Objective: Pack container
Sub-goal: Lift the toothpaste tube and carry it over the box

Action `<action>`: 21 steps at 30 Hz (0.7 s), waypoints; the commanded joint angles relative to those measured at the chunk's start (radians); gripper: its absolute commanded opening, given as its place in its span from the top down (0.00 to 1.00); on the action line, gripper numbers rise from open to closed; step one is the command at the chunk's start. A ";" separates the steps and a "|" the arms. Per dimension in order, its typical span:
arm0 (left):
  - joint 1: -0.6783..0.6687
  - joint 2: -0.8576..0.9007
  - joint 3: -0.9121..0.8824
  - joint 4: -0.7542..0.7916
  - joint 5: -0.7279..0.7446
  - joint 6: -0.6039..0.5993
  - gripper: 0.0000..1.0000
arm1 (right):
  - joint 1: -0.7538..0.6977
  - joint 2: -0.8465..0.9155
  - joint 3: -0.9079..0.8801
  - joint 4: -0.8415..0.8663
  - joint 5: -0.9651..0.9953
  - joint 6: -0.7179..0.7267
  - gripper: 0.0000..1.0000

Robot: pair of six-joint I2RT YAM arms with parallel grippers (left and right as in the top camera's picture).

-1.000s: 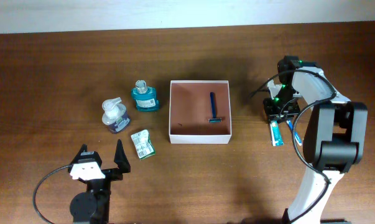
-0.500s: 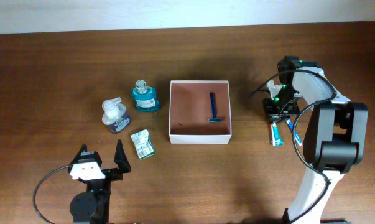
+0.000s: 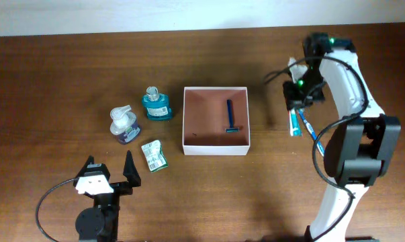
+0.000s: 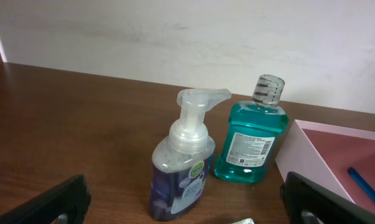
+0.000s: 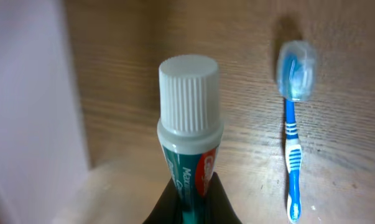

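While the container [image 3: 205,114] sits open, 1 razor [image 3: 230,115] (blue) lies inside.

right gripper [image 3: 297,102] now farther back over the table than a second ago, toothpaste tube [image 3: 294,122] carried along in its fingers, blue toothbrush [image 3: 309,126] more exposed

Pump bottle [image 4: 182,168], teal bottle [image 4: 250,143], container [image 4: 355,146]
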 commanded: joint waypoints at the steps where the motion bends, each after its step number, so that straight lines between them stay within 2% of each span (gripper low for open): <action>1: 0.005 -0.008 -0.009 0.002 0.008 0.009 0.01 | 0.063 -0.007 0.146 -0.047 -0.037 0.037 0.96; 11: 0.005 -0.008 -0.009 0.002 0.008 0.009 0.01 | 0.201 -0.007 0.478 -0.165 -0.037 0.214 0.96; 21: 0.005 -0.008 -0.009 0.002 0.008 0.009 0.01 | 0.332 -0.007 0.506 -0.151 -0.025 0.249 0.95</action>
